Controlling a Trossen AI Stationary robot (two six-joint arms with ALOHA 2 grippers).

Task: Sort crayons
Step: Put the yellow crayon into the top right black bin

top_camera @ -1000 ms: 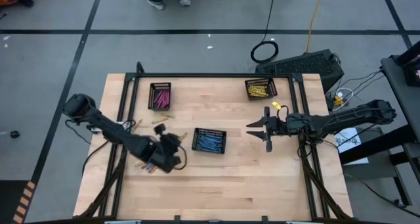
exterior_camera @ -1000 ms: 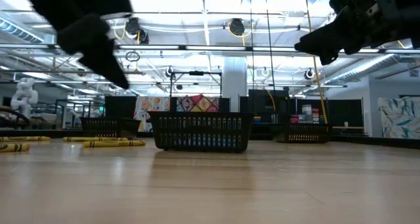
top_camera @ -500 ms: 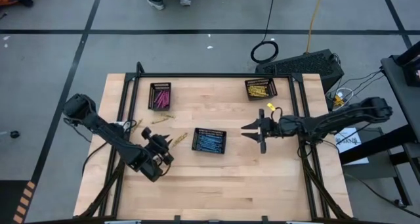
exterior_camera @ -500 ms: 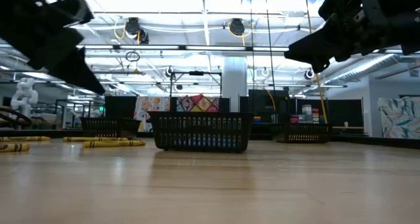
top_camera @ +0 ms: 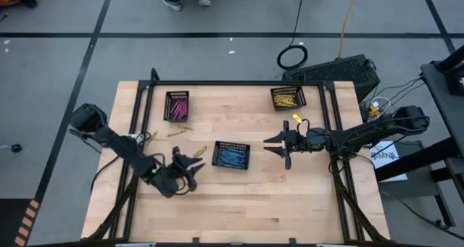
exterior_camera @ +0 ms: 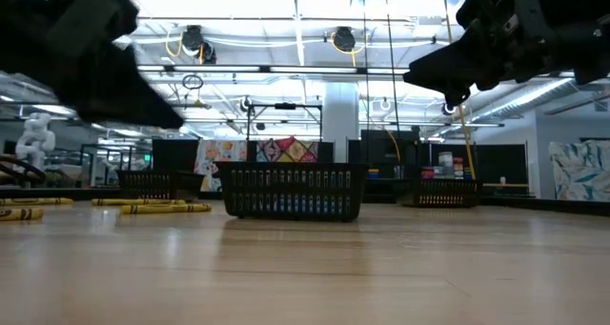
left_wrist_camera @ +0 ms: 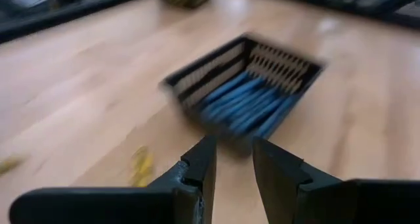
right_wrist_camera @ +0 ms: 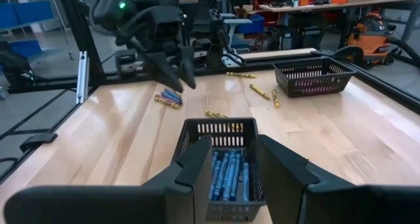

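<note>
Crayons mid-sort: the blue crayons (top_camera: 231, 156) lie together in the centre tray (top_camera: 216, 162), the pink crayons (top_camera: 177, 106) in the far-left tray (top_camera: 167, 96) and the yellow crayons (top_camera: 288, 98) in the far-right tray (top_camera: 273, 92), so I judge most of the work done. What remains are loose crayons on the tabletop (top_camera: 239, 203): a few yellow ones (top_camera: 179, 132) between the pink tray and my left arm, one (top_camera: 199, 152) just beside the blue tray, and, in the right wrist view, a small mixed cluster (right_wrist_camera: 168, 98) under the left arm. My left hand (top_camera: 190, 172) hovers near the blue tray's left side, fingers part-way apart and holding nothing; my right hand (top_camera: 279, 145) hangs on the tray's other side, likewise part-open and empty. The near half of the tabletop is bare except for the cluster under my left arm and gives free room to swing; the dark frame rails (top_camera: 138, 109) along both sides and the tray walls are the edges I mind.
</note>
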